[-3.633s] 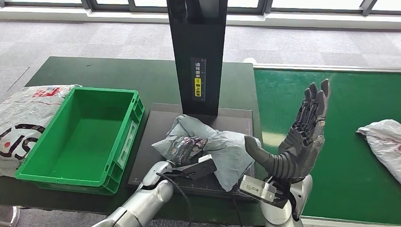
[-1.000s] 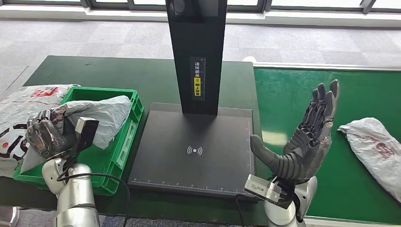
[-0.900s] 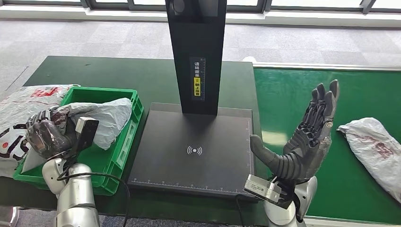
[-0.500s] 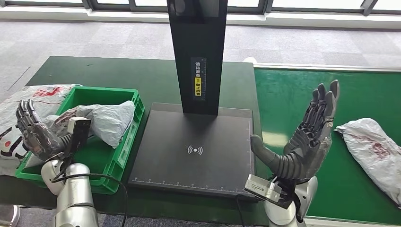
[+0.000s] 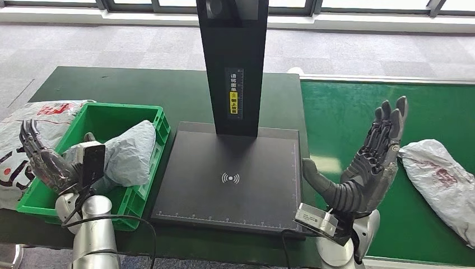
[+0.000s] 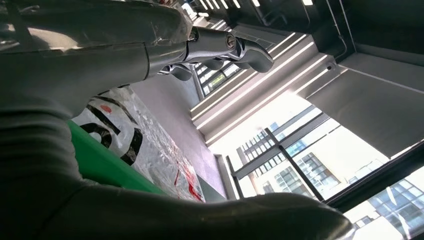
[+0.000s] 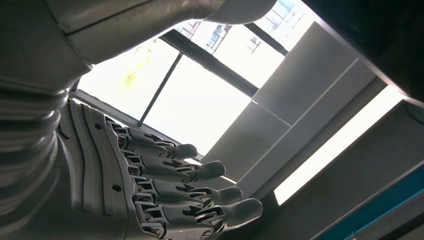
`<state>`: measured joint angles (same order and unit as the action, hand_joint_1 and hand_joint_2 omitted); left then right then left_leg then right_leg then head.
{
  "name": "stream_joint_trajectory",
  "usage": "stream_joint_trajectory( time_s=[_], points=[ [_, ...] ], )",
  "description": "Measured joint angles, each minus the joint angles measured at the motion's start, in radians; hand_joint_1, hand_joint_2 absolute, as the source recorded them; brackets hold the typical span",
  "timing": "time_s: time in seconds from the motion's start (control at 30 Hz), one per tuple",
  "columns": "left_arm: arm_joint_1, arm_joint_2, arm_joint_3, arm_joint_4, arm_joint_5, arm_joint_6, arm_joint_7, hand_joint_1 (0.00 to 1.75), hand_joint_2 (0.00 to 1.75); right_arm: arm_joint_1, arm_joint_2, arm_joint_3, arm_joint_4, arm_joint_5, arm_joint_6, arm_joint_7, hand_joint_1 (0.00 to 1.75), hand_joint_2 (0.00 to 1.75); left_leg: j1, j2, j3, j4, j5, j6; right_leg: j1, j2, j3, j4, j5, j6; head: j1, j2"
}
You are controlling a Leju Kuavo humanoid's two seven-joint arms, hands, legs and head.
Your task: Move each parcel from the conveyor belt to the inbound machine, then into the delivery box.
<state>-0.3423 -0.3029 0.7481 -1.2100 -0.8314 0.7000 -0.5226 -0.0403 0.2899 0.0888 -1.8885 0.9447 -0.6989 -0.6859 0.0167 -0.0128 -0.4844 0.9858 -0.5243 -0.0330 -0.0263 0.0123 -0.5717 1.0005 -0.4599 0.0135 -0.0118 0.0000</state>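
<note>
Green crate (image 5: 147, 185), crumpled grey parcel (image 5: 126, 157) inside

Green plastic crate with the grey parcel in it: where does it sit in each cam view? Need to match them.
Head view: green plastic crate at left, beside the black scanner plate.
Left wrist view: a bright green strip at the lower left.
Right wrist view: not in it.
Shared landmark: white printed bag, lying against the crate in the head and left wrist views.
</note>
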Motion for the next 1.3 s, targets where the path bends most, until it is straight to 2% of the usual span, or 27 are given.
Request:
stream_joint_trajectory(
  time_s=[0.33,0.4,0.47,0.53,0.63,0.9,1.1,1.3],
  points=[
    [0.009,0.0,-0.017,-0.011,0.024,0.0,0.0,0.0,0.0,0.001,0.0,-0.006,0.001,-0.002,0.0,-0.001,0.0,1.75,0.0,0.0,0.0,0.0,0.0,0.0,0.0,0.0,0.0,0.0,0.0,0.0,0.0,0.0],
    [0.046,-0.004,-0.084,-0.063,0.092,0.0,-0.008,0.0,0.87,0.004,0.001,-0.025,0.002,-0.002,0.0,0.0,0.0,1.75,0.0,0.0,0.0,0.0,0.0,0.0,0.0,0.0,0.0,0.0,0.0,0.0,0.0,0.0],
    [0.11,-0.012,-0.199,-0.182,0.202,0.0,-0.068,0.0,1.75,0.007,0.002,-0.063,0.006,0.006,0.0,0.016,0.0,1.75,0.0,0.0,-0.001,0.0,0.0,0.001,0.0,0.0,0.0,0.0,0.0,0.0,0.0,0.0],
    [0.167,-0.015,-0.313,-0.314,0.293,-0.003,-0.142,0.0,1.75,0.008,0.003,-0.111,0.013,0.022,0.0,0.045,0.0,1.75,0.0,0.0,-0.003,0.0,-0.001,0.001,0.0,0.0,0.0,0.0,0.0,0.0,0.0,0.0],
    [0.243,-0.007,-0.47,-0.43,0.382,-0.026,-0.169,0.0,1.75,0.008,0.004,-0.173,0.021,0.059,0.0,0.091,0.0,1.75,0.0,-0.001,-0.001,0.0,-0.001,0.0,0.0,-0.001,0.0,0.0,0.0,0.0,0.0,0.0],
    [0.315,0.01,-0.703,-0.468,0.388,-0.121,-0.122,0.0,1.75,-0.007,0.006,-0.298,0.067,0.098,0.0,0.123,0.0,1.75,-0.001,0.0,-0.003,0.0,-0.002,0.001,-0.001,-0.001,0.0,-0.001,0.0,0.0,0.0,0.0],
    [0.326,0.019,-0.824,-0.446,0.373,-0.146,-0.099,0.0,1.75,-0.018,0.008,-0.393,0.124,0.094,0.0,0.11,0.0,1.75,0.0,0.0,-0.009,0.0,-0.002,0.001,0.0,-0.001,0.001,-0.001,-0.001,0.0,0.0,0.0],
    [0.34,0.025,-0.875,-0.419,0.373,-0.16,-0.091,0.0,1.75,-0.027,0.009,-0.438,0.173,0.126,0.0,0.137,0.0,1.75,0.0,0.0,-0.009,0.0,-0.002,0.001,0.0,0.0,0.001,-0.001,-0.001,0.0,0.0,0.0]
  ],
)
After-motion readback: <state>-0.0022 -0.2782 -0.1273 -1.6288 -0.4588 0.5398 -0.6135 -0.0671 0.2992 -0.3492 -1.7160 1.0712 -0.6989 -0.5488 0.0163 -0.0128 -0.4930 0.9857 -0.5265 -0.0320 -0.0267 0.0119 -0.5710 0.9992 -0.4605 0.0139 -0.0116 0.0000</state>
